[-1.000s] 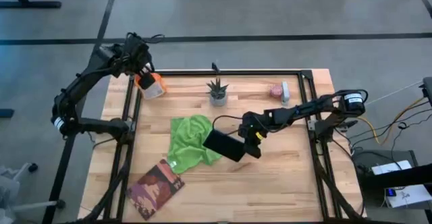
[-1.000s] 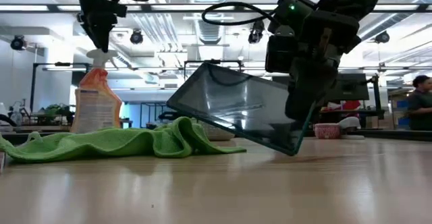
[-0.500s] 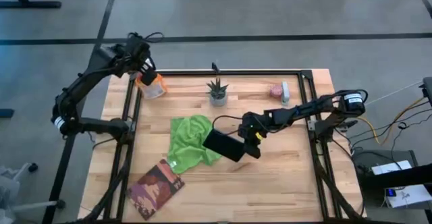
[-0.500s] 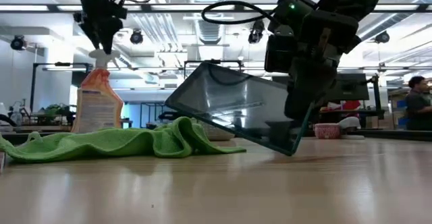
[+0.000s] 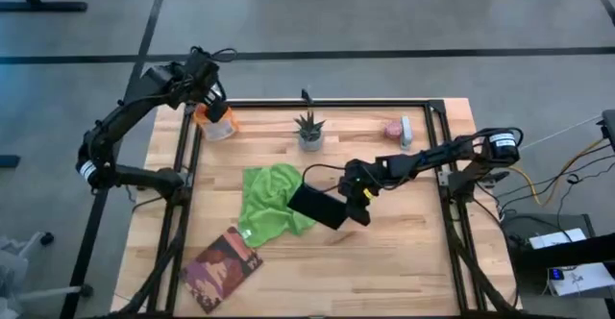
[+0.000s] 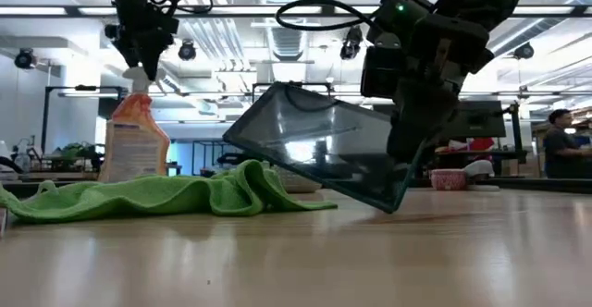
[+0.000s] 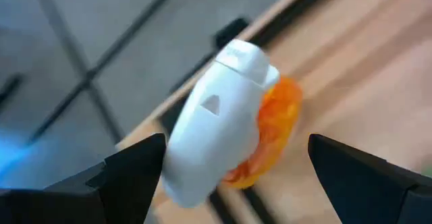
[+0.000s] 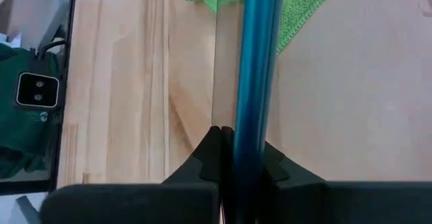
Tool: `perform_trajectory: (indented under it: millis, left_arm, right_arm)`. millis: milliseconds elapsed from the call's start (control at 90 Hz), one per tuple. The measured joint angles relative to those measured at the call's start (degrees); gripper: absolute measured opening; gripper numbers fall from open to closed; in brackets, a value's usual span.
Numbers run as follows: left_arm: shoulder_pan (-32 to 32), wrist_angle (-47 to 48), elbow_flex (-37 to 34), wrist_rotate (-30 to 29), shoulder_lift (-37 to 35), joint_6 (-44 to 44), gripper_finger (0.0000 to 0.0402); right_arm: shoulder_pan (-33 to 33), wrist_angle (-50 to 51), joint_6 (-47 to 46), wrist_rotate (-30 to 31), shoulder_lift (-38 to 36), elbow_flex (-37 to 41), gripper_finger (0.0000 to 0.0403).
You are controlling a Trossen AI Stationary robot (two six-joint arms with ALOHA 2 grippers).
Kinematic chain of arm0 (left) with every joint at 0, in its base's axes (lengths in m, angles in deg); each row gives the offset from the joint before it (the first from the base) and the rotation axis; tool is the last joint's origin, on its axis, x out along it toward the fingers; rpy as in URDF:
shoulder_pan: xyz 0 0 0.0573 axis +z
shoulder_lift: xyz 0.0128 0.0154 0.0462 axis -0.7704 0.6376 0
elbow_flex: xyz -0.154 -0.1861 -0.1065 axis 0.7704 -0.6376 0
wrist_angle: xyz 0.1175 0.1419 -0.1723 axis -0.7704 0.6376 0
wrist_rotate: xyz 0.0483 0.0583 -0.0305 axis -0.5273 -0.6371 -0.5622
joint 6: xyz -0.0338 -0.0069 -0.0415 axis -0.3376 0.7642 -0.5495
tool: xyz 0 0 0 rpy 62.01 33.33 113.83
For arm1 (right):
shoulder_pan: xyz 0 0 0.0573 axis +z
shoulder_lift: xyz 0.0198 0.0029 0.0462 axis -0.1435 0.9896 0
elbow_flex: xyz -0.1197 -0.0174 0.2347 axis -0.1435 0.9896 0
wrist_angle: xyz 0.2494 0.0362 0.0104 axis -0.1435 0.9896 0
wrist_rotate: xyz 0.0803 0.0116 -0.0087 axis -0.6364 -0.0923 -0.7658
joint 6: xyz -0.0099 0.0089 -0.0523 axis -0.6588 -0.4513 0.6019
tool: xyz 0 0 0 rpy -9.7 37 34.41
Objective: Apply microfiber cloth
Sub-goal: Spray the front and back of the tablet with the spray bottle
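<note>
The lime-green microfiber cloth (image 5: 272,201) (image 6: 139,196) lies crumpled on the table left of centre, touched by no gripper. My right gripper (image 5: 354,204) (image 8: 233,133) is shut on a dark flat tablet (image 5: 317,207) (image 6: 319,145), which slants with its left end raised over the cloth's right edge. At the far left corner stands the orange spray bottle (image 5: 217,122) (image 6: 132,141). My left gripper (image 5: 211,101) (image 7: 236,143) is open above it, a finger on each side of the white head (image 7: 219,113), apart from it. My right gripper pinches the tablet's right-hand edge (image 8: 255,119) between its two fingers, coming from the table's right and slanting down. The tablet is tilted, its low right edge (image 6: 387,207) at or just above the tabletop and its left end up in the air.
A small potted plant (image 5: 309,132) stands at the far middle, and a pink and white object (image 5: 397,129) sits at the far right. A brown patterned book (image 5: 223,264) lies near the front left. Black rails (image 5: 183,180) run along both table sides.
My left gripper has moved a little toward the table's right and now stands over the spray bottle's head. The tablet in my right gripper has shifted slightly toward the table's left, staying tilted.
</note>
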Motion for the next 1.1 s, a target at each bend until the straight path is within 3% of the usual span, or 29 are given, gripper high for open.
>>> perform_trajectory:
  millis: [133,400,811,933,1100]
  left_arm:
    - [-0.56,1.32,-0.25,-3.11,1.94,-0.10,0.0349]
    - [-0.97,1.41,-0.58,5.59,2.69,1.10,0.0349]
    - [-1.26,-0.75,-2.72,8.47,1.83,1.95,0.0344]
    - [-1.32,-0.68,-4.74,8.49,1.67,0.33,0.0303]
    - [-1.32,-0.84,-5.32,8.49,1.02,-0.72,0.0209]
  right_arm:
    - [0.13,0.00,-0.18,-0.01,0.00,0.00,0.0009]
    - [0.37,-0.04,-0.60,-0.03,0.00,0.00,0.0009]
    - [0.66,-0.05,-0.95,-0.03,-0.02,0.00,0.0009]
    - [0.66,-0.05,-0.96,-0.05,-0.02,0.00,0.0009]
    - [0.66,-0.06,-1.20,-0.05,-0.02,0.00,0.0009]
